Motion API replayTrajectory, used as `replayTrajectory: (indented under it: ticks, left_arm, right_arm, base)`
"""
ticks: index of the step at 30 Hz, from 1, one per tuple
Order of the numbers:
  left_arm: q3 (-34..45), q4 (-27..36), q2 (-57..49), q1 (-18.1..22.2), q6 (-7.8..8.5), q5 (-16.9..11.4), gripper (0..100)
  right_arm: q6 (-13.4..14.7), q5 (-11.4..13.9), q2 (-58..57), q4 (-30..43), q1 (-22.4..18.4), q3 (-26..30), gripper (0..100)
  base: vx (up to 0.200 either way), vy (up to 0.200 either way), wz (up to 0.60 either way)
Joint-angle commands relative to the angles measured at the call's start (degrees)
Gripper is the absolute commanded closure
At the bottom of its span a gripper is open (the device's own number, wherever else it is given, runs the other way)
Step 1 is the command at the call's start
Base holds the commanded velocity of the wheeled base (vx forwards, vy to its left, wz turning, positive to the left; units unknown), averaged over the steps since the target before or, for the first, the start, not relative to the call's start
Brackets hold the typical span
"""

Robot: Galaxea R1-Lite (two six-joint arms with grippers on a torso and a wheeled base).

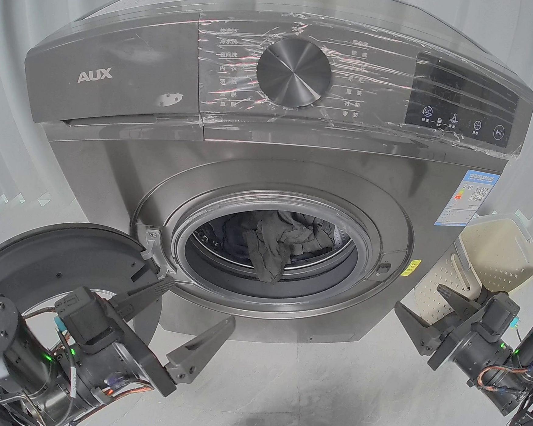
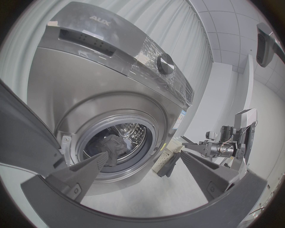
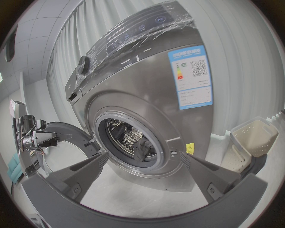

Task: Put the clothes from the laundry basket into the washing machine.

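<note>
1. First worry, at the drum mouth (image 1: pixel 361 248): a grey piece of the clothes (image 1: pixel 273 241) flops over the rim at 6 o'clock of the opening. Swing the door (image 1: pixel 49 260) shut on that and I'd expect it to get pinched in the seal. It could also slide out onto the floor.
2. Second worry: the left gripper (image 1: pixel 198 303), jaws spread wide with nothing between them, sits at 7 o'clock of the opening, close to the swung-out door. A careless sweep there could knock the door.
3. Third: the laundry basket (image 1: pixel 501 253) stands tilted just beside the washing machine (image 1: pixel 270 162), at 3 o'clock of the opening. A dark garment (image 2: pixel 169 166) hangs at its side. A hard tug on it may well tip the basket over.
4. The right gripper (image 1: pixel 420 298), jaws also spread and empty, hangs at 4 o'clock, near the basket.
5. As for the clothes themselves, they are dark grey and black, crumpled in a loose heap low in the drum. The folds are limp, so they will likely drape and snag rather than hold their shape.
</note>
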Motion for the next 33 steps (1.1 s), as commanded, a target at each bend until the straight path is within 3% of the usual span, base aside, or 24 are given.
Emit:
replayTrajectory:
  ticks: [1, 7, 18, 23, 28, 29, 33]
  left_arm:
    - [2.0, -0.1, -3.0, 0.5, 1.50, 1.4, 0]
    - [3.7, 0.5, -6.7, 0.8, 2.82, 2.1, 0]
    - [5.7, 1.4, -9.9, 2.5, 3.17, 2.2, 0]
    - [5.7, 4.2, -13.8, 6.8, 3.43, 2.0, 0]
    - [5.7, 11.0, -20.7, 10.2, 3.52, 1.1, 0]
    - [5.7, 15.3, -23.5, 10.3, 3.52, 1.0, 0]
    - [5.7, 23.2, -28.3, 11.0, 3.52, 1.1, 0]
  right_arm:
    - [0.0, -0.5, -5.8, 1.8, -1.4, 2.0, 0]
    - [-0.1, -0.5, -7.9, 3.0, -3.3, 2.0, 0]
    - [0.1, -0.5, -11.9, 10.3, -3.5, 2.0, 0]
    - [-0.7, 0.3, -18.2, 20.4, -10.2, 2.0, 0]
    - [-1.3, 0.1, -27.4, 32.2, -11.3, 2.0, 0]
    - [-1.3, -0.2, -31.0, 36.2, -11.4, 2.0, 0]
    - [-1.2, -0.3, -36.3, 40.6, -13.8, 2.0, 0]
  base:
    - [-0.200, 0.000, 0.00]
    - [-0.200, 0.000, 0.00]
    - [-0.200, 0.000, 0.00]
    - [-0.200, 0.000, 0.00]
    - [-0.120, 0.000, 0.00]
    - [0.000, 0.000, 0.00]
    - [0.000, 0.000, 0.00]
